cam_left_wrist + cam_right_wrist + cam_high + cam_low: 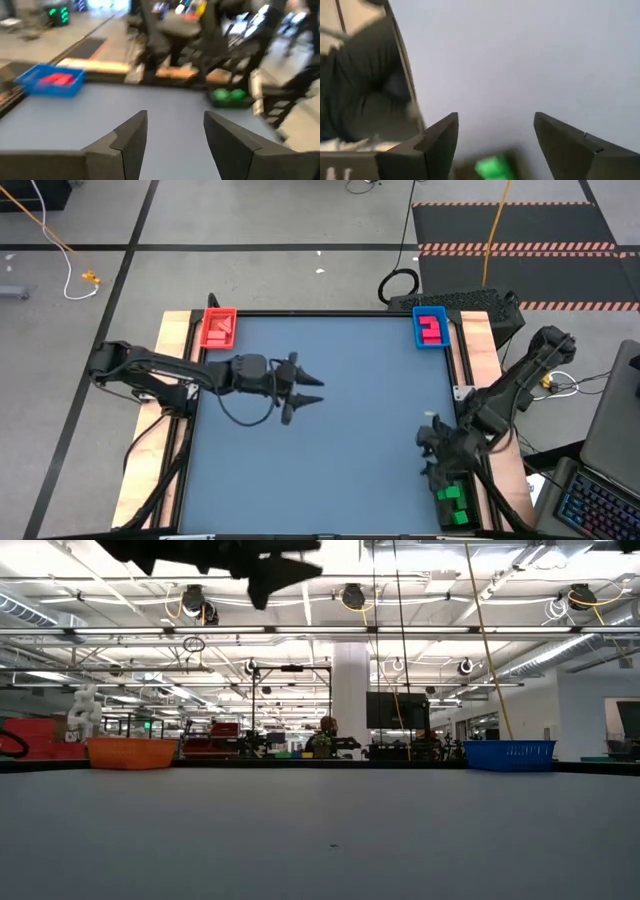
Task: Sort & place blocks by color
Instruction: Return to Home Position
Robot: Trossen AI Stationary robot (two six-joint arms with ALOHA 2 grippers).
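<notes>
While your high view shows salmon blocks (218, 330) in the red tray (220, 311), pink blocks (430, 328) in the blue tray (431, 347), green blocks (452, 502) by the right arm (510, 385), the low view shows only tray walls, left jaws spread empty over the table (340, 470); the right wrist view shows right jaws spread, seemingly above the green blocks

green blocks (453, 502): partly behind right arm (500, 395), count unclear | green block (492, 168): cut by edge

Red tray (220, 311) holds salmon-red blocks (220, 332), blue tray (430, 346) pink blocks (431, 328), dark tray (229, 103) green blocks (453, 502).
</notes>
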